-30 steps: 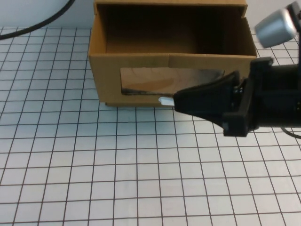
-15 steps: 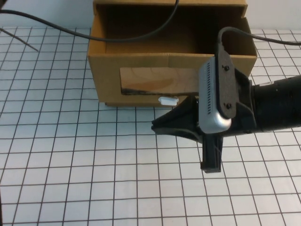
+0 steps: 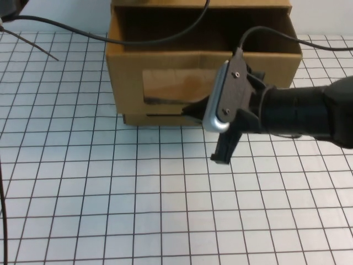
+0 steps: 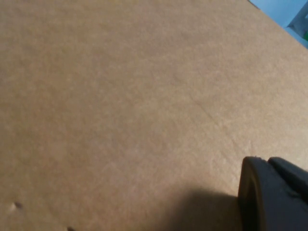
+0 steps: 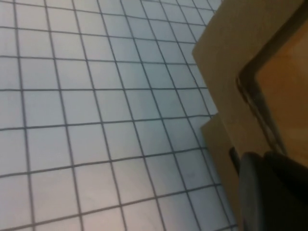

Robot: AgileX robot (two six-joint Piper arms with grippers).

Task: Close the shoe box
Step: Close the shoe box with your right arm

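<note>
Pressing on the shoe box [image 3: 165, 83] front, the right pincer [image 3: 193, 110] is hiding its state; light stiff cardboard, probably sliding easily. The left pincer [image 4: 274, 192], unreadable too, is hovering over the box.

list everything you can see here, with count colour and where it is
shoe box: 1, brown cardboard, far middle of the table, drawer still pulled out toward the robot
window: 1, clear plastic, wide, in the drawer's front
table: 1, white with a black grid, under everything
cables: 2 or more, black, running across the far side over the box
right arm: 1, black, coming in from the right
wrist camera: 1, silver and black, on the right arm
right gripper: 1, black, at the lower edge of the drawer front, right of its middle
left gripper: 1, black, close against plain brown cardboard in the left wrist view
</note>
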